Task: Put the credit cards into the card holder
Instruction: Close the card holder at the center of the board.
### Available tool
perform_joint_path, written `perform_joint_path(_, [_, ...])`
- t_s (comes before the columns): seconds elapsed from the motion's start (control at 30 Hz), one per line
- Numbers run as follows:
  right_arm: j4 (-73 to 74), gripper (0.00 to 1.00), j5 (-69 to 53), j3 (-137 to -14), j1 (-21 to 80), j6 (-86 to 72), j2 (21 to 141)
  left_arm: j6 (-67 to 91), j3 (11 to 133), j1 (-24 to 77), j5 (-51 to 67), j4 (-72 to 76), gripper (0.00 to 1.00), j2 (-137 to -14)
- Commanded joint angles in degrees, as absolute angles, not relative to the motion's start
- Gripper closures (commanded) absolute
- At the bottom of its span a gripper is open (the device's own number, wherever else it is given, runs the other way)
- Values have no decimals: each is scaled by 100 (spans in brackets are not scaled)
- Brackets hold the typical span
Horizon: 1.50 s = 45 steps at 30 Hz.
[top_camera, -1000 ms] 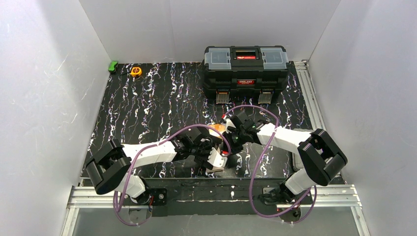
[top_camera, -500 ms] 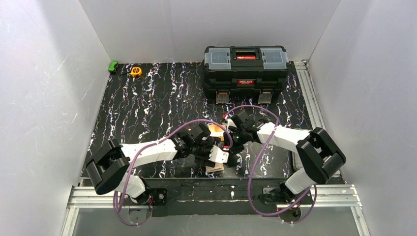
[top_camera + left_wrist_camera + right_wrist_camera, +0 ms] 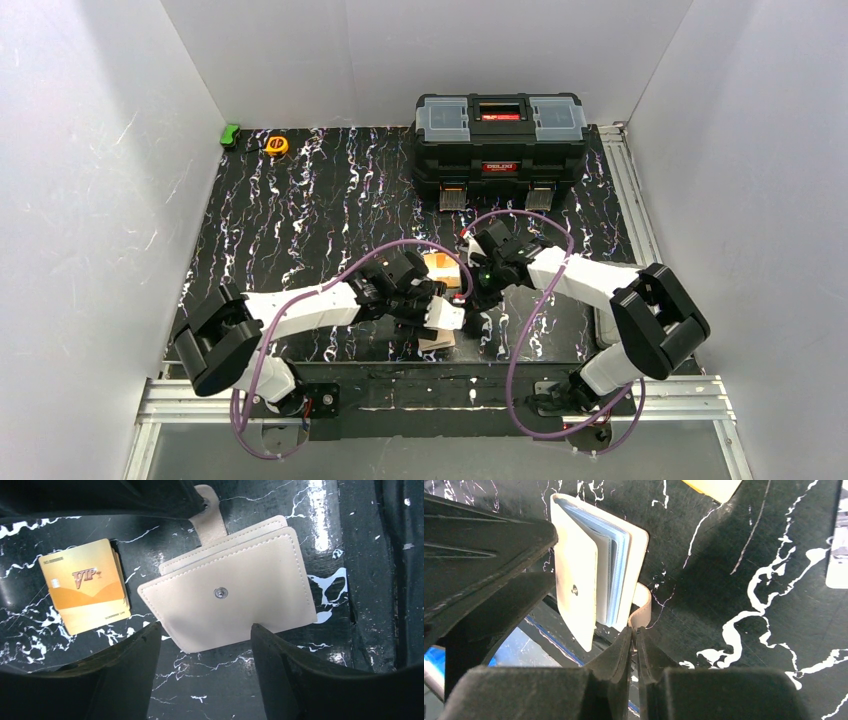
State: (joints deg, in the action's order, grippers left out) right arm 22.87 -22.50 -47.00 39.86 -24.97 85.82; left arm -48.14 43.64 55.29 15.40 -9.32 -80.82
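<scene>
The cream card holder (image 3: 227, 587) lies folded on the black marbled mat, its snap tab (image 3: 210, 510) pointing away. My left gripper (image 3: 205, 632) hangs open just above its near edge, one finger to each side. An orange credit card (image 3: 85, 585) rests flat on the mat to the left of it, apart from the holder. In the right wrist view the card holder (image 3: 584, 575) gapes a little and shows pale blue leaves. My right gripper (image 3: 635, 630) is pinched on the end of the tab (image 3: 642, 607) with only a sliver between the jaws. From above, the orange card (image 3: 440, 264) lies between both grippers.
A big black toolbox (image 3: 500, 135) stands at the back of the mat. A yellow tape measure (image 3: 276, 144) and a small green object (image 3: 230, 134) sit in the far left corner. The card holder (image 3: 437, 340) lies close to the mat's front edge. White walls enclose the table.
My left gripper has narrowed and settled over the card holder. The right gripper has drawn slightly back and right, uncovering the orange card, and its jaws have eased a touch.
</scene>
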Motion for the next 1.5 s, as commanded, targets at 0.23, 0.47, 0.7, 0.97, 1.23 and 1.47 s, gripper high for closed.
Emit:
perform_joint_path(0.23, [2400, 83, -1987, -4809, 3946, -2458, 8500, -4322, 4791, 5565, 1893, -1408, 43, -8803])
perform_joint_path(0.47, [2349, 77, -1947, -4681, 3888, -2491, 8453, -4410, 4784, 5572, 1626, -1399, 46, -9054])
perform_joint_path(0.7, [2418, 78, -2013, -4659, 3709, -2446, 8224, -4515, 4708, 5572, 1355, -1365, 48, -9048])
perform_joint_path(0.97, [2443, 81, -2202, -4601, 3656, -2461, 8104, -4545, 4663, 5572, 1246, -1336, 48, -9048])
perform_joint_path(1.23, [2408, 61, -2413, -4555, 3656, -2514, 7869, -4493, 4674, 5572, 1165, -1303, 49, -9053])
perform_joint_path(1.47, [2251, 60, -2596, -4484, 3673, -2631, 7798, -4466, 4597, 5572, 1102, -1216, 50, -8970])
